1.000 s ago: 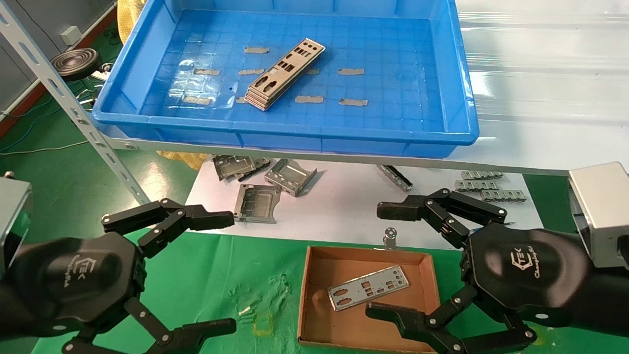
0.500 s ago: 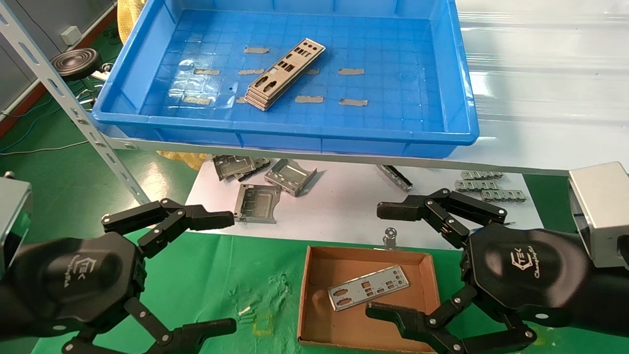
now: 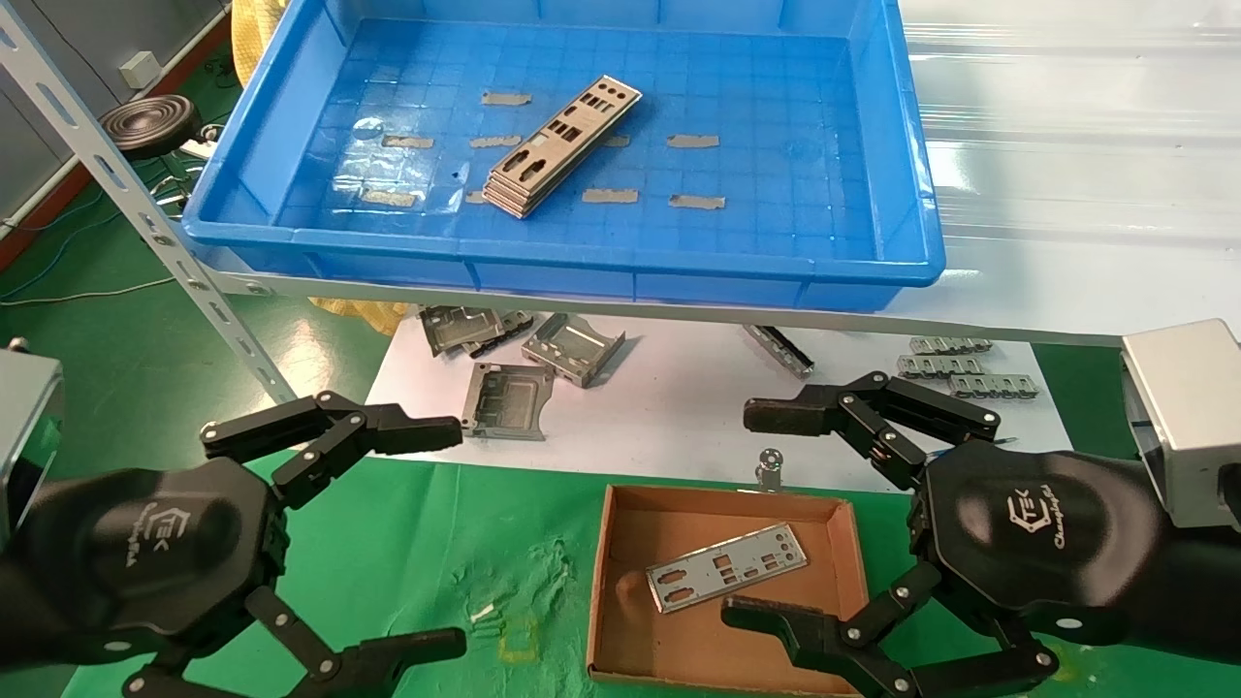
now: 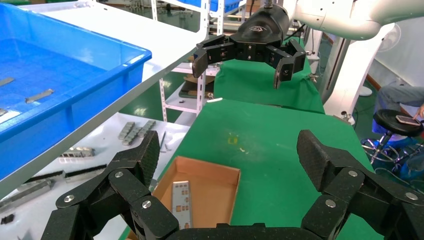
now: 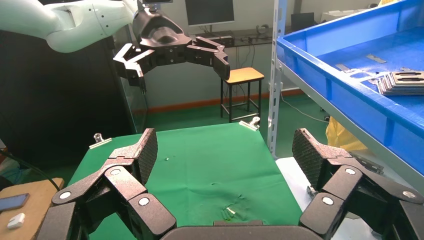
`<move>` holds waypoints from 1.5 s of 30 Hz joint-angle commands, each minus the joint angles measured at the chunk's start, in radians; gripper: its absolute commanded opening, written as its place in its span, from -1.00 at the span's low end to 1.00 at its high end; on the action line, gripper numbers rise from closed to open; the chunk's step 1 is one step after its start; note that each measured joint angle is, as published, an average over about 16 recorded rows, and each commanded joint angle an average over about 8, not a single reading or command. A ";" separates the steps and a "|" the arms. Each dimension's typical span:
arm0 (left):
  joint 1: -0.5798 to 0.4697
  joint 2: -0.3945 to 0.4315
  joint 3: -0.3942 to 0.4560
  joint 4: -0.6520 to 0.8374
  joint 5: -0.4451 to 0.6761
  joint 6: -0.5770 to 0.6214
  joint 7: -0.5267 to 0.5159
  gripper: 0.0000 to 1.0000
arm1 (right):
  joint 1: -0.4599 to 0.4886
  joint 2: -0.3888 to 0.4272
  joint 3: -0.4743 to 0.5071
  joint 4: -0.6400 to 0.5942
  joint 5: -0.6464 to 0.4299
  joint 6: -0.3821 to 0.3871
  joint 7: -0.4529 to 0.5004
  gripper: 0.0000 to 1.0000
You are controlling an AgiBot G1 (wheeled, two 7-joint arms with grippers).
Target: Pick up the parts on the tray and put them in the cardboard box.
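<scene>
A stack of flat silver parts (image 3: 560,145) lies slantwise in the middle of the blue tray (image 3: 582,264) on the shelf; the stack also shows in the right wrist view (image 5: 405,82). One more part (image 3: 727,567) lies flat in the cardboard box (image 3: 620,543) on the green cloth, seen too in the left wrist view (image 4: 181,197). My left gripper (image 3: 456,535) hangs open left of the box, holding nothing. My right gripper (image 3: 742,514) is open over the box's right side, also holding nothing.
Bent grey brackets (image 3: 572,349) and small slotted strips (image 3: 955,368) lie on a white sheet under the shelf, behind the box. A slanted metal shelf upright (image 3: 145,223) stands at the left. A small round metal piece (image 3: 771,463) sits just behind the box.
</scene>
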 commanded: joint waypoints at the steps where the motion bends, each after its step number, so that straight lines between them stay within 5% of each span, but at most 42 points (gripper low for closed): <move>1: 0.000 0.000 0.000 0.000 0.000 0.000 0.000 1.00 | 0.000 0.000 0.000 0.000 0.000 0.000 0.000 1.00; 45: 0.000 0.000 0.000 0.000 0.000 0.000 0.000 1.00 | 0.000 0.000 0.000 0.000 0.000 0.000 0.000 1.00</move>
